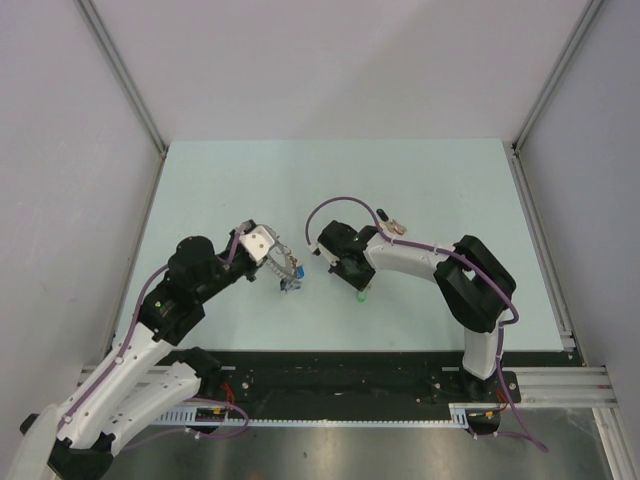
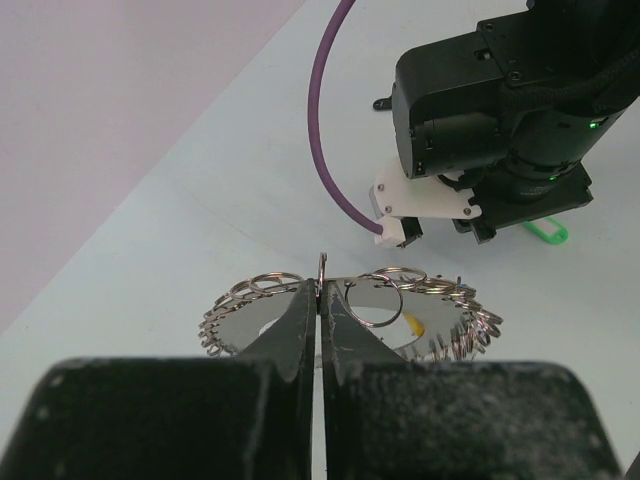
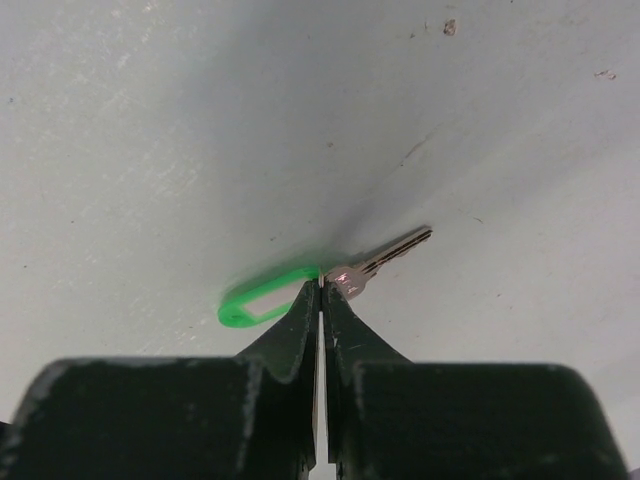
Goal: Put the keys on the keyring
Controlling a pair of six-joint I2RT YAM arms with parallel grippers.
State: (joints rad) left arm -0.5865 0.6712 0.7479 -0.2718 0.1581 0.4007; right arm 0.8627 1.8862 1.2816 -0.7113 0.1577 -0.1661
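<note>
The keyring (image 2: 445,318) is a flat grey ring fringed with small silvery split rings. It hangs high above the table. My left gripper (image 2: 320,290) is shut on one upright split ring at its rim. From above, the keyring (image 1: 291,271) shows a blue-headed key (image 1: 295,286) at its lower edge, just beyond the left gripper (image 1: 281,264). A silver key (image 3: 388,254) with a green plastic tag (image 3: 260,301) lies on the table. My right gripper (image 3: 321,285) is shut where tag and key join. In the top view the green tag (image 1: 362,296) lies under the right gripper (image 1: 357,284).
Another key with a pinkish head (image 1: 394,229) and a small black piece (image 1: 382,213) lie behind the right arm's forearm. A purple cable (image 2: 325,140) loops off the right wrist near the keyring. The pale table ends at metal rails (image 1: 540,240) on the right.
</note>
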